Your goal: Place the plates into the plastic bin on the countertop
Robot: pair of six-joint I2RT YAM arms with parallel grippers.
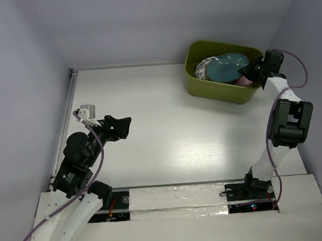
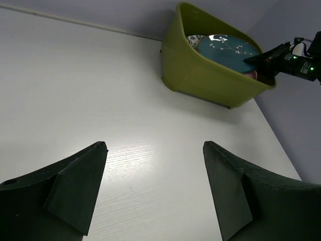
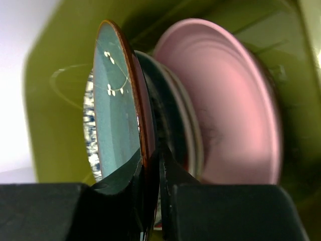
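Now right jaws pinch the dark teal plate [image 1: 229,67] in the plastic bin [image 1: 219,93], left jaws spread

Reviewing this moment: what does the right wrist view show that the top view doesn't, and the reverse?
Right wrist only: the right fingers pinching the teal plate by its rim, with other plates edge-on between it and the pink plate. Top only: the left fingers, open above the table, and the bin's whole outline at the far right. Both: the teal, pink and white patterned plate, all in the bin.
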